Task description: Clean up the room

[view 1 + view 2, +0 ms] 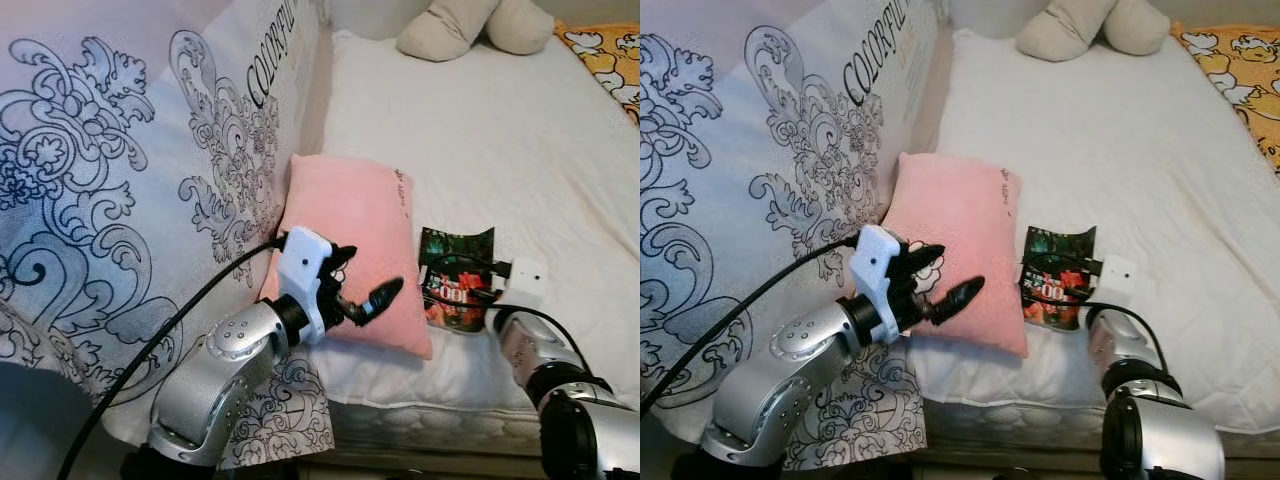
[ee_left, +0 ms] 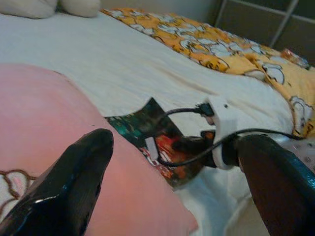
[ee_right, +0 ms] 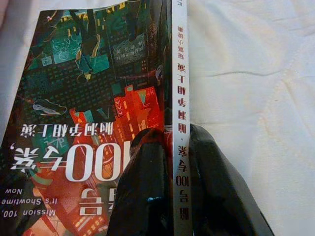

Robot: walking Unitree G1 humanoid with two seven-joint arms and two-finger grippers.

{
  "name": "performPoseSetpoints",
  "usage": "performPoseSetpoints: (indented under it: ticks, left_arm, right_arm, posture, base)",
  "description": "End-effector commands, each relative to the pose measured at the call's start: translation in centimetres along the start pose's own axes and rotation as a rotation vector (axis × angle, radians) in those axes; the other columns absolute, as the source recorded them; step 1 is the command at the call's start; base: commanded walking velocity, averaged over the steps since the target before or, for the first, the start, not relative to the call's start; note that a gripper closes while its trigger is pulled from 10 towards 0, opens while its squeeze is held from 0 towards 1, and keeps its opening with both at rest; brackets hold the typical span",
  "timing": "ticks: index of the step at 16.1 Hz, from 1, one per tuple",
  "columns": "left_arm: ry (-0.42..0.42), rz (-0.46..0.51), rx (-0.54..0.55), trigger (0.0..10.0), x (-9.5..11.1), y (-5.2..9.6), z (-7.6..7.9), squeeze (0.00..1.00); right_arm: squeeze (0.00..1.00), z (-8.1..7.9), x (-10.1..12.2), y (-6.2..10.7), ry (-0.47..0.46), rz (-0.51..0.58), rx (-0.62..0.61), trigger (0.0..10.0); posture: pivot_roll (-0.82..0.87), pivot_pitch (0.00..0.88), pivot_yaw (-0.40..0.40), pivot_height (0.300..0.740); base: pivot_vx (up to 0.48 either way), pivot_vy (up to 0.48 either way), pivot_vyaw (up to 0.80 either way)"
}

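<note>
Fingers of the left gripper are spread apart, hovering over the near part of the pink pillow, holding nothing; one black fingertip sits just above the pink fabric in the left wrist view. Left of that arm a large patterned duvet stands bunched against the pillow's left edge. Pillow lies on the white mattress close to the near bed edge, its near corner about at the drop-off.

Next rightward: a paperback book with a dark green-and-red cover, tilted with its spine edge off the sheet, just beside the pillow's right side. The right gripper has its two fingers clamped on the book's spine edge at the near end (spine strip plainly pinched between them in the right wrist view).

Progress judgement: early. Book is grasped and its spine side raised, pillow and duvet not yet straightened, beige plush toy and yellow-print blanket lie at the far end.

Room: open sheet right of and beyond the book, so lifting straight up looks free. Pillow edge on the left is tight. Near bed edge sits close behind both wrists.
</note>
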State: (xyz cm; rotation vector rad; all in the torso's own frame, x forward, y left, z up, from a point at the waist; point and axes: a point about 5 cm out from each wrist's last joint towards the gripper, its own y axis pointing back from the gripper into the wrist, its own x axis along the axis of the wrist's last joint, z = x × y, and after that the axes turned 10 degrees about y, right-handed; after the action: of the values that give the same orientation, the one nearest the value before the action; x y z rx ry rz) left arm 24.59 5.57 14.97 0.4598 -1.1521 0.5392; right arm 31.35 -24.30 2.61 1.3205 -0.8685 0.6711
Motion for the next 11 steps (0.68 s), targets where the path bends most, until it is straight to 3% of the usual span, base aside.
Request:
performPoseSetpoints:
  ticks: [1, 8, 9, 10, 11]
  left_arm:
    - [-0.017, -0.007, -0.02, 10.0, 0.3, 0.2, 0.2, 0.0]
    - [-0.02, -0.009, -0.011, 10.0, 0.2, 0.6, 0.2, 0.0]
    - [-0.025, -0.011, -0.012, 10.0, 0.2, 0.7, 0.2, 0.0]
    - [-0.03, -0.024, -0.022, 10.0, 0.1, 0.7, 0.2, 0.0]
    - [-0.046, -0.044, -0.024, 10.0, 0.0, 0.8, 0.1, 0.0]
  right_arm:
    - [0.0, -1.4, 0.0, -0.2, 0.053, -0.022, 0.064, 0.0]
    - [0.0, -2.4, 0.9, -0.4, 0.095, -0.014, 0.075, 0.0]
    - [0.0, -2.8, 0.7, -0.4, 0.087, -0.012, 0.086, 10.0]
    - [1.0, -3.0, 0.8, -0.4, 0.064, 0.003, 0.098, 10.0]
    - [1.0, -3.2, 0.8, -0.4, 0.066, 0.007, 0.106, 10.0]
  posture:
    - [0.02, 0.046, 0.067, 0.74]
    - [0.06, 0.028, 0.047, 0.74]
    - [0.06, 0.026, 0.047, 0.74]
    - [0.06, 0.024, 0.047, 0.74]
    - [0.06, 0.022, 0.048, 0.74]
  base:
    - [0.0, 0.0, 0.0]
    - [0.0, 0.0, 0.0]
    - [0.0, 0.0, 0.0]
    - [0.0, 0.0, 0.0]
    - [0.0, 0.0, 0.0]
